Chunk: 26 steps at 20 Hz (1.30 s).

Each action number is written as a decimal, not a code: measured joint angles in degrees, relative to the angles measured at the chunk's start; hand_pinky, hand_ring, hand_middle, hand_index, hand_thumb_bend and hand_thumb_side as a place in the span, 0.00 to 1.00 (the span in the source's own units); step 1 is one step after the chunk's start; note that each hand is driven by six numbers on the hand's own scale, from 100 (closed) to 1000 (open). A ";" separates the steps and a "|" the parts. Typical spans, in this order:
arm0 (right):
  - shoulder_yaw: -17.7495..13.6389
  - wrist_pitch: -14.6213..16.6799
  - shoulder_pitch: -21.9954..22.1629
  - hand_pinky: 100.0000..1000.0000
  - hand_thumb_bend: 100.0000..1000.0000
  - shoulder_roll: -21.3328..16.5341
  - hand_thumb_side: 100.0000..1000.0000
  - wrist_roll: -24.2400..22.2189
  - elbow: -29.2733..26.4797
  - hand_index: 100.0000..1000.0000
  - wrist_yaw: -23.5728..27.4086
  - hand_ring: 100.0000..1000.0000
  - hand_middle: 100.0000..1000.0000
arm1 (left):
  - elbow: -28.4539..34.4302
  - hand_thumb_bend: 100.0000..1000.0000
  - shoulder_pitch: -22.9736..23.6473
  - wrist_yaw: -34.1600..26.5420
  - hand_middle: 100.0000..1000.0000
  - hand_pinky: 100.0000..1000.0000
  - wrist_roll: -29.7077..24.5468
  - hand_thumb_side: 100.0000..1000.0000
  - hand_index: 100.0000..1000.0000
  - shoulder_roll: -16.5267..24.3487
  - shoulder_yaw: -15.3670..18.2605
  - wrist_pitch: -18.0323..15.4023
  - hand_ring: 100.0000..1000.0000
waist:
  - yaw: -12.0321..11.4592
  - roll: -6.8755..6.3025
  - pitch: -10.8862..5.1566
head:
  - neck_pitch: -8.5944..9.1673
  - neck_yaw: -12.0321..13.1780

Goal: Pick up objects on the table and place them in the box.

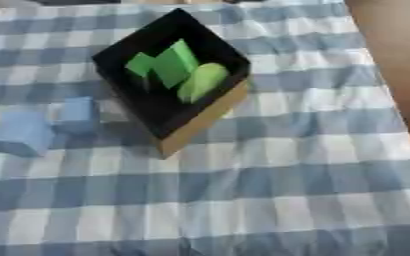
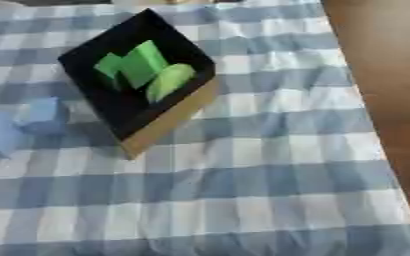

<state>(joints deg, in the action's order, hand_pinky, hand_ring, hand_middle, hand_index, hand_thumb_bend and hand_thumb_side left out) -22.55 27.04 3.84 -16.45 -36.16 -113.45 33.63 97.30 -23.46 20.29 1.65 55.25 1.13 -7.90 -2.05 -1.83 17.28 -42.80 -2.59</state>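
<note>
Reaching for the two blue blocks lying just left of the box, which already holds green pieces, suits the left arm best, though neither hand shows, fingers unknowable.

Black-lined box turned cornerwise, green blocks and a pale green rounded piece inside, two blue blocks just left of it

The scene is viewed steeply downward from head height by both eyes, fairly near; the black box and checked tablecloth are shared, shifted leftward in the right eye view
</note>
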 measured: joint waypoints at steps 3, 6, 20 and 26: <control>0.01 -0.05 -0.01 0.93 0.00 0.00 0.49 -0.09 0.00 0.96 -0.01 1.00 0.41 | 1.25 0.32 0.66 -3.81 0.75 0.85 3.98 0.67 0.88 -0.90 0.37 -0.05 0.79 | 0.00 0.00 0.00 | 0.02 -0.05; 0.01 0.09 -0.01 0.93 0.00 0.01 0.49 -0.24 0.00 0.96 -0.01 1.00 0.41 | 1.97 0.34 1.32 -6.33 0.76 0.86 6.01 0.67 0.89 -1.32 0.40 -0.09 0.80 | 0.00 0.00 0.00 | 0.03 -0.12; 0.09 0.19 0.73 0.93 0.00 -0.46 0.49 -0.54 0.00 0.96 -0.01 1.00 0.41 | -4.65 0.57 -5.26 5.44 0.85 0.96 -25.89 0.42 0.92 3.54 -3.80 -4.64 0.95 | -0.61 0.00 -0.49 | -0.52 -0.56; 0.39 0.09 0.74 0.93 0.00 -1.01 0.49 -0.62 0.00 0.96 -0.01 1.00 0.41 | -9.99 0.67 -8.51 6.30 0.85 0.98 -39.94 0.28 0.93 5.28 -8.48 -7.59 0.96 | -0.68 -0.70 -0.82 | -1.00 -0.48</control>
<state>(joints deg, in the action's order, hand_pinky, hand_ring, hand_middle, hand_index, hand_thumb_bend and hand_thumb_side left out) -22.16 27.13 4.58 -17.46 -36.78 -113.45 33.62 87.31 -31.97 26.59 -38.28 60.53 -7.34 -15.48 -2.74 -2.53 16.45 -43.80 -3.07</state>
